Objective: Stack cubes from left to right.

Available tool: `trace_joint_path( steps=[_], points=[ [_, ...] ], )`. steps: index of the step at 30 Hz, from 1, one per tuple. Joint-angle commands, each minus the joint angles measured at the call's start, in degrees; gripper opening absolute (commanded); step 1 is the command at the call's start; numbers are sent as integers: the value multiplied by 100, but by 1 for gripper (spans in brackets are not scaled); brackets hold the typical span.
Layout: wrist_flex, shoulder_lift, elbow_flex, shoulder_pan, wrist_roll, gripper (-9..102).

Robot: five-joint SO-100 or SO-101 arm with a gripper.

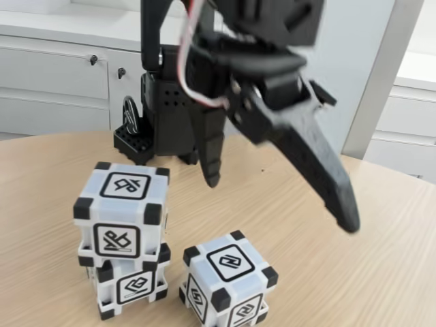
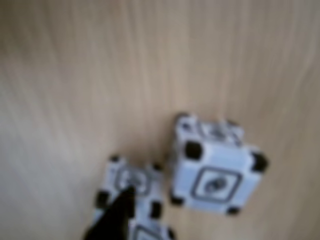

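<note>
Fixed view: two cubes are sitting stacked near the front edge of the worktop (image 1: 381, 225), toward its left side. The upper cube (image 1: 124, 208) is resting on the lower cube (image 1: 129, 285), turned slightly relative to it, so the stack is not sitting square. The third cube (image 1: 228, 283) is standing alone on the worktop just beside the stack, to its right, rotated with a corner facing the camera; whether it is touching the lower cube I cannot tell. The gripper (image 1: 283, 204) is hanging above the worktop with its fingers spread wide and nothing between them, one finger (image 1: 212, 163) pointing down behind the stack, the other slanting down to the right. The arm base (image 1: 167, 116) is standing at the back edge of the worktop.

Wrist view (blurred): one dark finger (image 2: 117, 215) is entering from the bottom edge, its tip overlapping the top face of the cube at lower left (image 2: 131, 197). Another cube (image 2: 216, 167) is lying just to the right of it. Which of these is the stack I cannot say with certainty.

Judgement: two of three are stacked; the lone cube is lying below the gripper and toward the front edge, so the coming move is turning on descending forward and straddling its rotated faces squarely
</note>
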Motion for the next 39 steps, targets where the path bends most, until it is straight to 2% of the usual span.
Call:
trace_joint_path(
  steps=[1, 4, 11, 25, 31, 39],
  points=[
    [-44, -123, -141, 79, 97, 55],
    [-141, -264, -141, 79, 211, 56],
    [-1099, -606, -35, 88, 475, 52],
    [-1230, -1222, -35, 97, 1389, 42],
    [-1230, -1415, -35, 325, 1986, 32],
    [-1239, -1441, -53, 703, 1907, 11]
  ],
)
